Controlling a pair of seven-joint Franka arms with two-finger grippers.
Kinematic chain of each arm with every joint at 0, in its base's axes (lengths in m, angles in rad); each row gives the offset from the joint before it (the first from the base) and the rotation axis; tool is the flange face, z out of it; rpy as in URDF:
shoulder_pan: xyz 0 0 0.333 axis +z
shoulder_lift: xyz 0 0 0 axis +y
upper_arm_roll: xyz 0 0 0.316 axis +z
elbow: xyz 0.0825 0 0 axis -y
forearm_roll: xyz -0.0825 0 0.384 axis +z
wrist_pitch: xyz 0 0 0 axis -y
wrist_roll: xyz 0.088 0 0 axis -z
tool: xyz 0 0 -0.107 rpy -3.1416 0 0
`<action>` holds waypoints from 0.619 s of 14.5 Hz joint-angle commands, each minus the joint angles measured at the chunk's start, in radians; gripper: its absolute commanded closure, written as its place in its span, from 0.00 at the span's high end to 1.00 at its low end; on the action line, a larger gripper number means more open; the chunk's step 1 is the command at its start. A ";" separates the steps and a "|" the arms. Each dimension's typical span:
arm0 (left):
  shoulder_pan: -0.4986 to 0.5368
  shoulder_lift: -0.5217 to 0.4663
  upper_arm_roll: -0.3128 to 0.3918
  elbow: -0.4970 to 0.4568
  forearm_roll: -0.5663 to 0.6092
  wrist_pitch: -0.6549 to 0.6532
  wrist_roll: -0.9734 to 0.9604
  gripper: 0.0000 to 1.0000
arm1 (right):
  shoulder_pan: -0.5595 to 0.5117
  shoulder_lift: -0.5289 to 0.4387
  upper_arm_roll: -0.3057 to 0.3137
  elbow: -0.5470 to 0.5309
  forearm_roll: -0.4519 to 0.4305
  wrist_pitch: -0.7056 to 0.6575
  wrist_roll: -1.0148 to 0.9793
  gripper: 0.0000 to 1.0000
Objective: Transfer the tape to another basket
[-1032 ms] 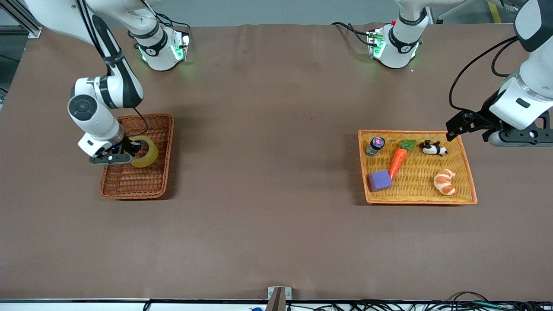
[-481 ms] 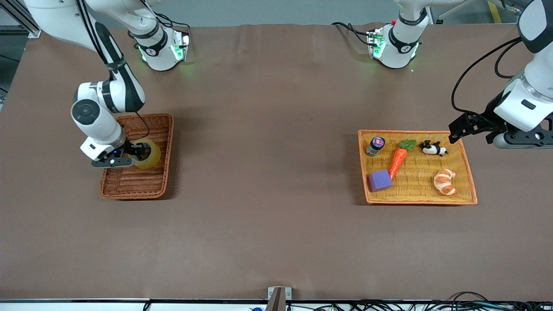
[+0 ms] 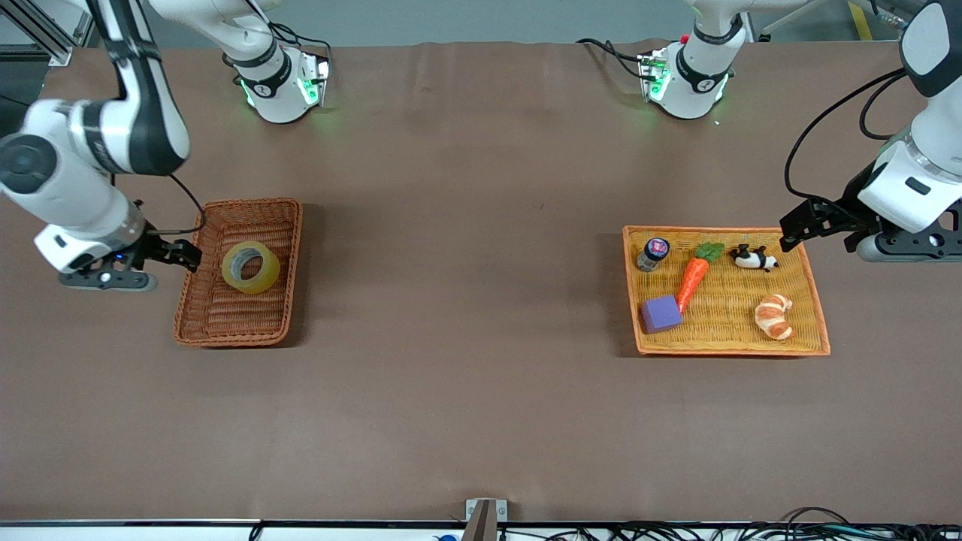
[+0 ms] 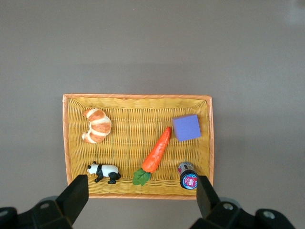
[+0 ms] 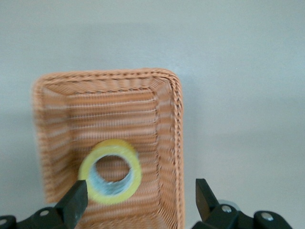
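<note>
The tape (image 3: 250, 267), a yellowish ring with a grey core, lies free inside the reddish-brown wicker basket (image 3: 293, 248) with its hole showing. My right gripper (image 3: 188, 255) hangs open and empty above the basket's rim at the right arm's end. In the right wrist view the tape (image 5: 110, 177) sits in the basket (image 5: 177, 124) below the open right gripper (image 5: 138, 200), touching neither finger. My left gripper (image 3: 791, 228) waits open in the air over an edge of the orange-yellow tray (image 3: 819, 315). The left wrist view shows this gripper (image 4: 142, 200) holding nothing.
The shallow orange-yellow tray (image 4: 138, 98) holds a carrot (image 3: 693, 274), a panda figure (image 3: 754, 258), a croissant (image 3: 774, 315), a purple block (image 3: 661, 313) and a small bottle (image 3: 654, 253). Brown tabletop spreads between the basket and the tray.
My right gripper opened and let go of the tape, which now rests in the basket. It then rose and drew back toward the right arm's end. The left arm barely moved.
</note>
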 commanded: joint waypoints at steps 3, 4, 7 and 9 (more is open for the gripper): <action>-0.001 0.011 -0.001 0.029 0.019 -0.014 0.006 1.00 | -0.092 0.019 0.123 0.393 0.087 -0.412 0.000 1.00; -0.001 0.011 -0.003 0.029 0.019 -0.016 0.006 1.00 | -0.089 0.019 0.120 0.453 0.087 -0.470 -0.006 1.00; -0.001 0.011 -0.001 0.032 0.019 -0.016 0.004 1.00 | -0.063 0.016 0.081 0.565 0.110 -0.619 -0.014 1.00; -0.001 0.009 -0.001 0.032 0.019 -0.019 0.001 1.00 | -0.057 -0.028 0.067 0.556 0.120 -0.623 -0.018 1.00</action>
